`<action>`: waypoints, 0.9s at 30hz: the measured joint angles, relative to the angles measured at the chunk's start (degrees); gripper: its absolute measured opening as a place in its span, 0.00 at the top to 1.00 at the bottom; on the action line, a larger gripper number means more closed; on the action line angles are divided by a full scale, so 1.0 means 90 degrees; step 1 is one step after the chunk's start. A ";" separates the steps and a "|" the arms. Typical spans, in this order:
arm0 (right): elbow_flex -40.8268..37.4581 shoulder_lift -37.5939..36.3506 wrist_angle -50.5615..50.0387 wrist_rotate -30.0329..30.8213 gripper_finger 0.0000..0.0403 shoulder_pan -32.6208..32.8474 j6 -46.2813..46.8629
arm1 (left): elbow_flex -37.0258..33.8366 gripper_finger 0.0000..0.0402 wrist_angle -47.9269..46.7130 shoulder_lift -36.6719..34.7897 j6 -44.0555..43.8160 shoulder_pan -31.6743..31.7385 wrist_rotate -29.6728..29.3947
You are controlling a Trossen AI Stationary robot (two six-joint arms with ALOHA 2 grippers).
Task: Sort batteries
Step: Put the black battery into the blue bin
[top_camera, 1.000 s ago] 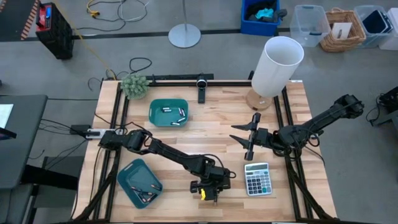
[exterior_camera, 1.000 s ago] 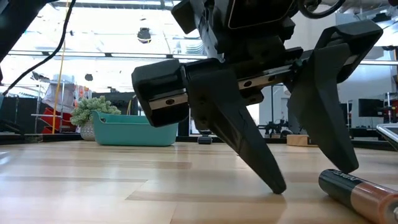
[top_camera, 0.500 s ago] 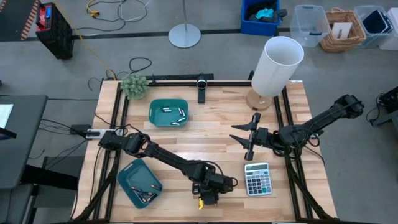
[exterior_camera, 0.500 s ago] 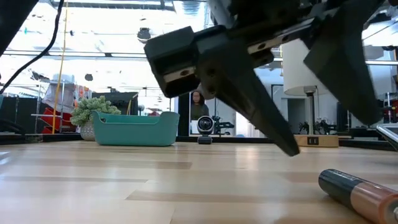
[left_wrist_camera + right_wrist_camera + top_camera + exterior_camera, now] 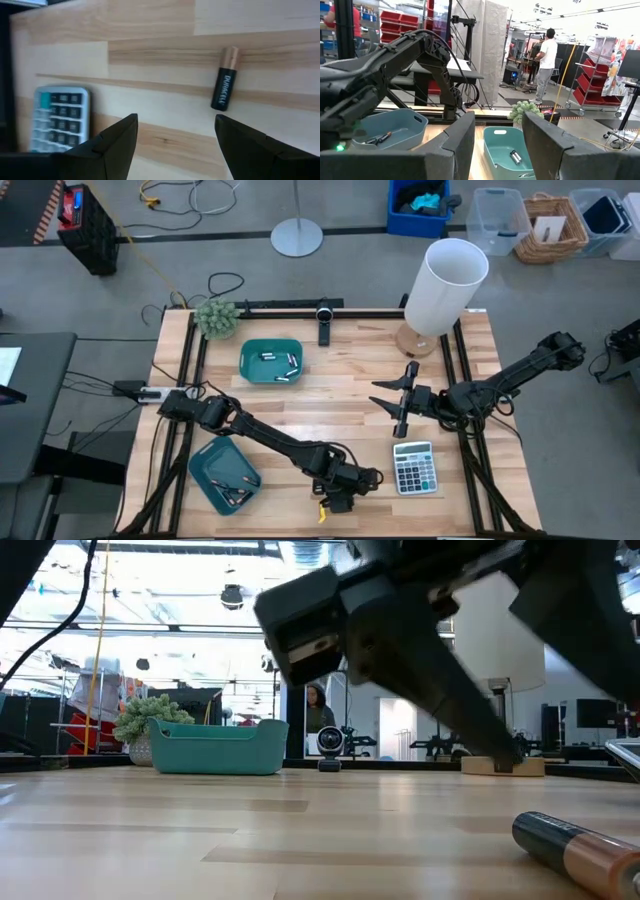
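One black-and-copper battery (image 5: pixel 224 80) lies on its side on the wooden table near the front edge, also low in the low view (image 5: pixel 575 845). My left gripper (image 5: pixel 176 120) hovers open above and just behind it, tilted downward (image 5: pixel 340 490), and touches nothing. Several batteries lie in the far teal tray (image 5: pixel 271 360) and in the near-left teal tray (image 5: pixel 224 473). My right gripper (image 5: pixel 398 402) waits open above the table's right half, with nothing between its fingers (image 5: pixel 497 120).
A grey calculator (image 5: pixel 413 468) lies right of my left gripper. A white lamp (image 5: pixel 445 285), a small plant (image 5: pixel 216 318) and a webcam (image 5: pixel 325 320) stand along the far edge. Bare wood lies between the trays and the calculator.
My left gripper has lifted off the table by the battery, tipped to a flatter angle and shifted a little toward the near edge. Its fingers have spread wider. The battery lies where it was.
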 joint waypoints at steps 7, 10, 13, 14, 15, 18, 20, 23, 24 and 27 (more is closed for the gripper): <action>0.0000 0.0000 0.0034 0.0000 0.55 0.0000 0.0027 | 0.0052 0.35 -0.0019 0.0002 0.0121 -0.0120 -0.0264; 0.0000 0.0000 0.0045 0.0000 0.55 0.0000 0.0033 | 0.0052 0.35 -0.0012 0.0002 0.0162 -0.0160 -0.0319; 0.0000 0.0000 0.0073 0.0000 0.55 0.0000 0.0099 | 0.0055 0.35 -0.0016 0.0002 0.0275 -0.0243 -0.0474; 0.0000 0.0000 0.0073 0.0000 0.55 0.0000 0.0123 | 0.0102 0.35 -0.0065 0.0002 0.0294 -0.0270 -0.0493; 0.0000 0.0000 0.0073 0.0000 0.55 0.0001 0.0145 | 0.0140 0.35 -0.0073 0.0002 0.0321 -0.0293 -0.0501; 0.0000 0.0000 0.0073 0.0000 0.55 0.0003 0.0200 | 0.0161 0.35 0.0003 0.0002 0.0421 -0.0336 -0.0524; 0.0000 -0.0002 0.0070 0.0000 0.55 0.0019 0.0226 | 0.0159 0.35 0.0007 0.0002 0.0436 -0.0344 -0.0540; 0.0000 0.0000 0.0073 0.0000 0.55 0.0017 0.0272 | 0.0159 0.35 0.0098 0.0002 0.0500 -0.0348 -0.0558; 0.0000 -0.0001 0.0072 0.0000 0.55 0.0017 0.0272 | 0.0159 0.35 0.0133 0.0002 0.0518 -0.0355 -0.0560; 0.0000 0.0000 0.0070 0.0000 0.55 0.0017 0.0272 | 0.0159 0.35 0.0229 0.0002 0.0629 -0.0372 -0.0558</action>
